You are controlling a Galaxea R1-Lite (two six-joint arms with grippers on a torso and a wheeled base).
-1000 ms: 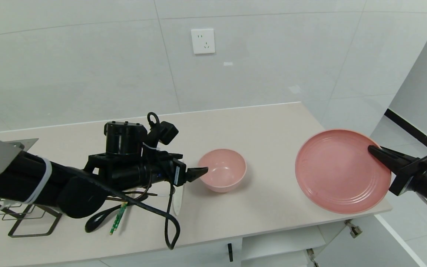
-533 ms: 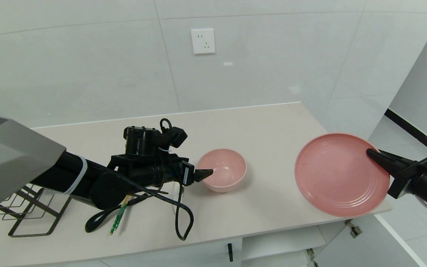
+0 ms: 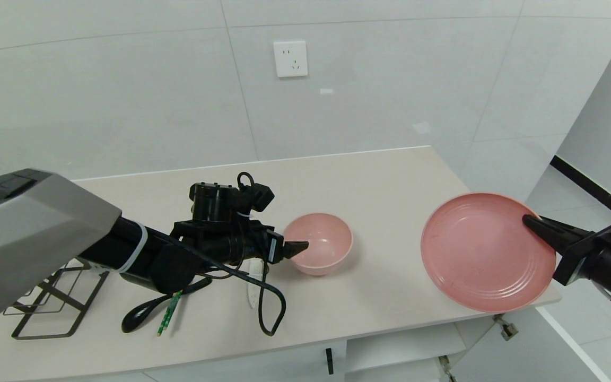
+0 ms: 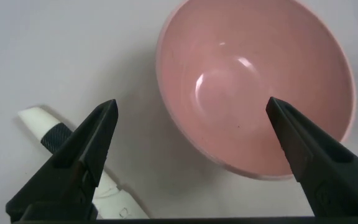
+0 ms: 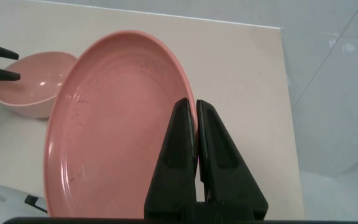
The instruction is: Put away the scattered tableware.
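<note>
Head view has the left end effector (image 3: 303,246) released, its fingers spread astride the left rim of the round, light pink bowl (image 3: 324,249), which sits near the middle of the beige surface (image 3: 390,175). Over at the right end, the right end effector (image 3: 529,221) is clenched on the rim of the tilted, ridged pink plate (image 3: 480,254).

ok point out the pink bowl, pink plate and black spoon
pink bowl (image 3: 329,241), head view, inner wall
pink plate (image 3: 483,252), head view, middle of its face
black spoon (image 3: 132,320), head view, scoop end
</note>
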